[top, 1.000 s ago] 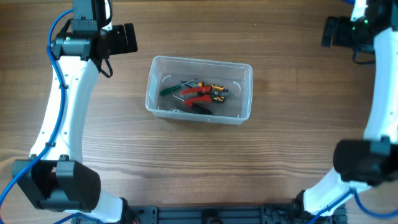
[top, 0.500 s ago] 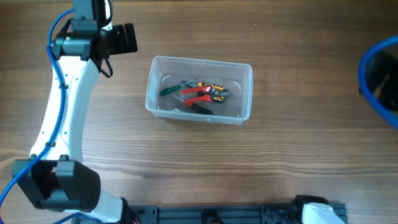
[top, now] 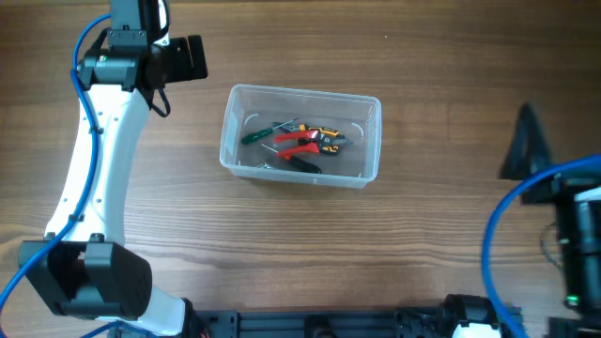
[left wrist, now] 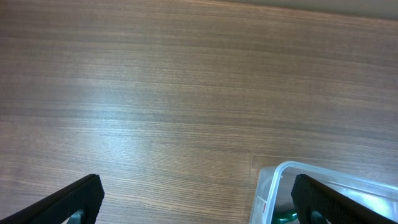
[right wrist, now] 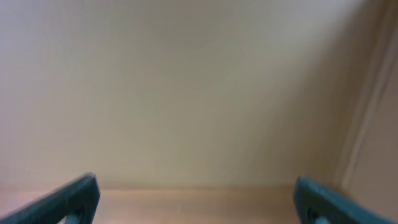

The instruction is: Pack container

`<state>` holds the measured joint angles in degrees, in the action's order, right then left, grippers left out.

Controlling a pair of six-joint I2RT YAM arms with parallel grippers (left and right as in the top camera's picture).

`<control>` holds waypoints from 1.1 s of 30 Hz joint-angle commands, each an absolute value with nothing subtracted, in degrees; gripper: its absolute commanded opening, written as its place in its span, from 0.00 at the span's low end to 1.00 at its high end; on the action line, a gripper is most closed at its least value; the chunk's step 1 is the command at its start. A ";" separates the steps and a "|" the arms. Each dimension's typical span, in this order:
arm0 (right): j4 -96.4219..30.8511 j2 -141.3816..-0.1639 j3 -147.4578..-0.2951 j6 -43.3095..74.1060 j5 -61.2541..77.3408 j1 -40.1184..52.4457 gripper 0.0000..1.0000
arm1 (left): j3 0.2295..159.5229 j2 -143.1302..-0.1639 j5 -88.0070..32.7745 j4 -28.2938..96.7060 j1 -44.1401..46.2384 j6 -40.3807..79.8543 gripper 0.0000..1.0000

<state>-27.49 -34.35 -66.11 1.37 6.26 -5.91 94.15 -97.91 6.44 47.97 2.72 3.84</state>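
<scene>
The clear plastic container [top: 305,92] stands mid-table. Inside it lie red-handled pliers [top: 300,141], a green-handled screwdriver [top: 257,134] and other small hand tools. My left gripper [top: 188,58] hovers to the upper left of the container, open and empty. In the left wrist view its fingers [left wrist: 198,191] are spread wide over bare wood, and the container's corner [left wrist: 268,186] shows at the lower right. My right arm [top: 568,235] is raised close to the overhead camera at the right edge, blurred. In the right wrist view its gripper [right wrist: 196,190] is open, empty and faces a pale wall.
The wooden table [top: 300,244] surrounds the container. The left arm's white links [top: 94,178] run down the left side. A blue cable [top: 502,211] loops round the right arm at the lower right.
The right arm has swung from the far upper right a little down the right edge, rising towards the overhead camera. The left arm, container and tools have not moved.
</scene>
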 commanded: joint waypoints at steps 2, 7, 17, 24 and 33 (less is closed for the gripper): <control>-18.04 -24.27 -48.05 5.91 9.10 -5.56 1.00 | 94.63 -96.86 6.94 48.01 2.76 4.97 1.00; -10.87 -13.45 -32.14 6.39 11.11 -5.56 1.00 | 94.63 -96.86 6.94 48.01 2.76 4.97 1.00; -2.92 -2.28 -12.84 14.04 11.05 -5.56 1.00 | 94.63 -96.86 6.94 48.01 2.76 4.97 1.00; 4.64 -0.14 -4.93 18.15 11.00 -4.62 1.00 | 94.63 -96.86 6.94 48.01 2.76 4.97 1.00; 5.78 -0.14 -2.15 12.67 11.07 -1.43 1.00 | 94.63 -96.86 6.94 48.01 2.76 4.97 1.00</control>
<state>4.47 -1.15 -3.46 14.55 10.31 -1.80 94.15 -97.91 6.42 47.97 2.72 3.84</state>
